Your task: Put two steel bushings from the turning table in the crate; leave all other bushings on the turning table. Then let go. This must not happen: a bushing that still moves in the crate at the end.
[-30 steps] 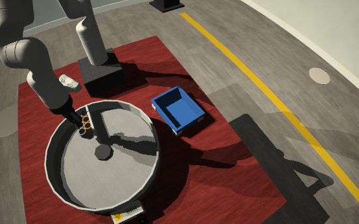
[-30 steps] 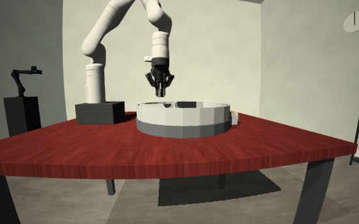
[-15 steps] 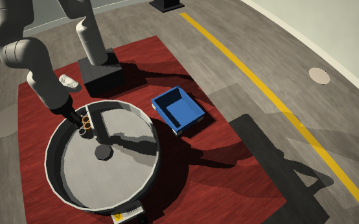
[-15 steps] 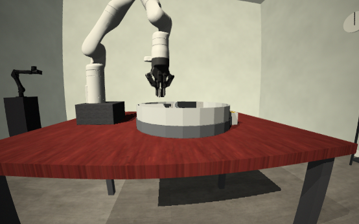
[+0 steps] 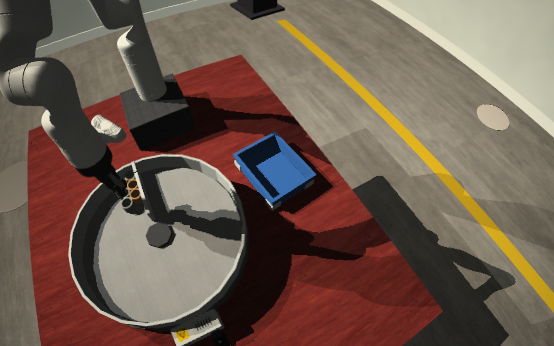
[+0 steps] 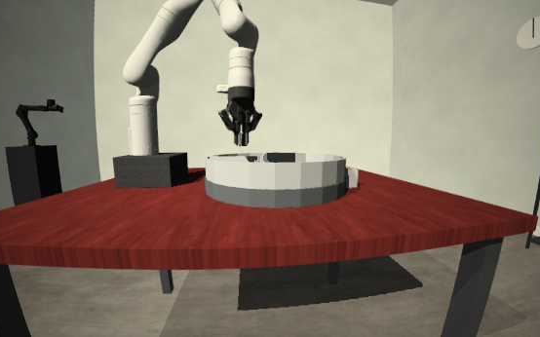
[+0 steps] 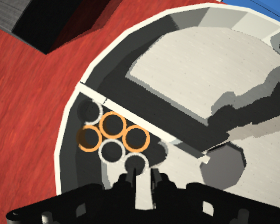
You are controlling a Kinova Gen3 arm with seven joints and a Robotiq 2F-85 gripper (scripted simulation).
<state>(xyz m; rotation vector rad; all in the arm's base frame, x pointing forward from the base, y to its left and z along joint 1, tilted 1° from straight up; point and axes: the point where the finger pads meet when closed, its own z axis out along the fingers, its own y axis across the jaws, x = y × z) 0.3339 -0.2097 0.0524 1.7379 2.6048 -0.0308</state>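
The turning table (image 5: 145, 280) (image 6: 275, 174) (image 7: 211, 55) is a round, high-rimmed pan. Three steel bushings stand upright in it, at the outer wall (image 7: 101, 113), in the middle (image 7: 112, 140) and nearest the fingers (image 7: 136, 154). Three orange bushings, one nearest the hub (image 7: 149, 140), one beside the divider (image 7: 112, 113) and one toward the rim (image 7: 89, 150), touch in the same cluster. My gripper (image 5: 121, 193) (image 6: 242, 144) (image 7: 143, 178) is narrowly open and empty, pointing down above the cluster's near edge. The blue crate (image 5: 282, 172) is empty.
A pale divider (image 5: 140, 182) (image 7: 136, 115) runs from the pan's rim to the dark central hub (image 5: 160, 235) (image 7: 222, 167), beside the bushings. The dark robot base (image 5: 162, 125) (image 6: 143, 171) stands behind the pan. A small labelled box (image 5: 197, 327) sits at the pan's front.
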